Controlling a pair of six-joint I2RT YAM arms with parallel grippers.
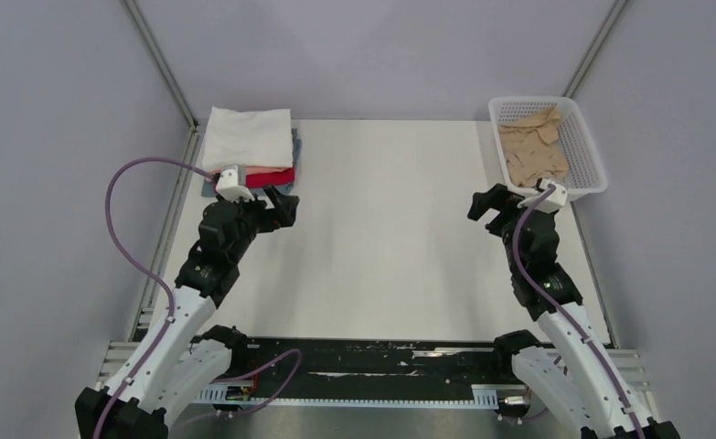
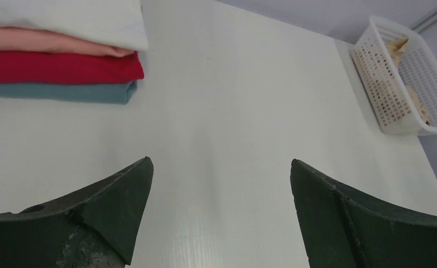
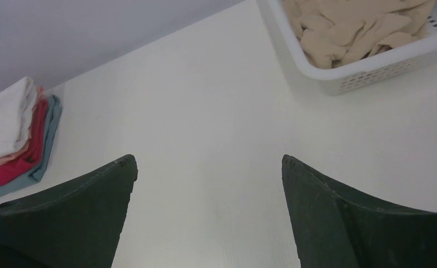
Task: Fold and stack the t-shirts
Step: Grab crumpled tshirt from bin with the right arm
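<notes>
Left jaws: wide apart, holding nothing, high over the left side of the desk (image 1: 381,247).
Right jaws: wide apart as well, holding nothing, high over the right side of the desk.
Gap in the left jaws: white desk top showing through.
Gap in the right jaws: white desk top showing through here too.
Both jaws: well apart from each other, with the middle of the desk between them.
Stack of t-shirts (image 1: 253,160): just past the left jaws and a bit to their left, at the far left corner of the desk. Near those jaws but not touching them. Far off to the left of the right jaws.
Bottom of the stack: blue-grey t-shirt (image 2: 59,92), folded flat, lying right on the desk.
Next one up: red t-shirt (image 2: 59,67), folded, resting on the blue-grey one.
Next one up: pink t-shirt (image 2: 48,40), folded, a thin layer on the red one.
Top of the stack: white t-shirt (image 1: 247,137), folded, lying on the pink one.
Basket (image 1: 594,157): white plastic with lots of little holes, just past the right jaws and a bit to their right, at the far right corner of the desk. Far off to the right of the left jaws.
Tan t-shirt (image 3: 350,28): inside the basket, all crumpled up and not folded. Close ahead of the right jaws, well apart from the stack.
</notes>
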